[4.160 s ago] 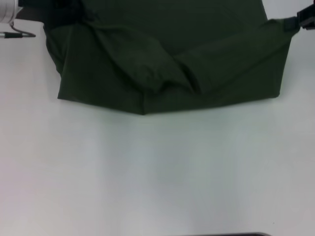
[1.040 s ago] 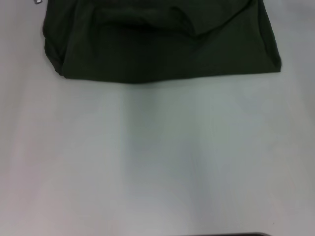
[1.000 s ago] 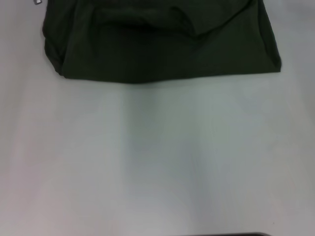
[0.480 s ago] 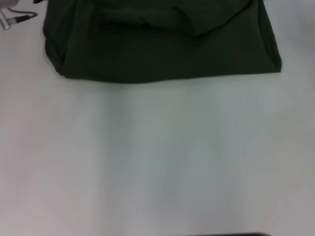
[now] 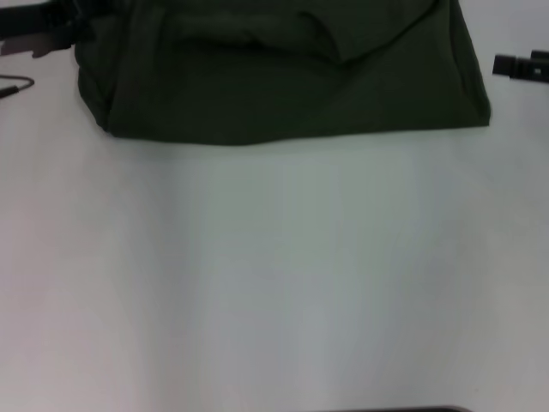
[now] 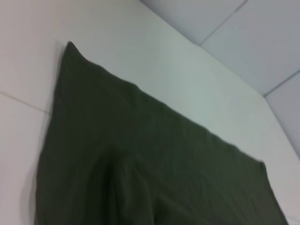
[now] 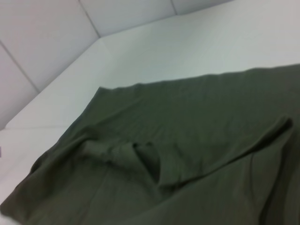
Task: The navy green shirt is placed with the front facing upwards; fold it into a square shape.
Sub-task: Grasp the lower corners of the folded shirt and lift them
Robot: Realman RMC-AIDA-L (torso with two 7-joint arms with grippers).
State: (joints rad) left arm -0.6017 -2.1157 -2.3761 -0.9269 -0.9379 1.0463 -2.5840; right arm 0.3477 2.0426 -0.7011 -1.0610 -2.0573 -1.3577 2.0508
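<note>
the navy green shirt (image 5: 283, 77) lay at the far side of the white table (image 5: 274, 283), spread out wide, with loose folds on top. its near edge ran almost straight across the head view, and the two side edges were also fairly clean. only plain green cloth showed on top; no lettering was visible. one sleeve (image 7: 140, 159) was tucked inward and lay as a loose flap on the upper layer, with soft wrinkles around it. the far edge of the shirt was cut off in the head view, so i could not tell its full outline there.

the left gripper (image 5: 39, 26) was beside the far left corner of the shirt, and the right gripper (image 5: 519, 66) was just beside the right edge, apart from the cloth. for both, i cannot tell if the fingers were apart or together.

in my judgement the main folds were still to be done and the shape was not yet a square. also maybe left was to flatten the sleeve flap and check the far edge.
</note>
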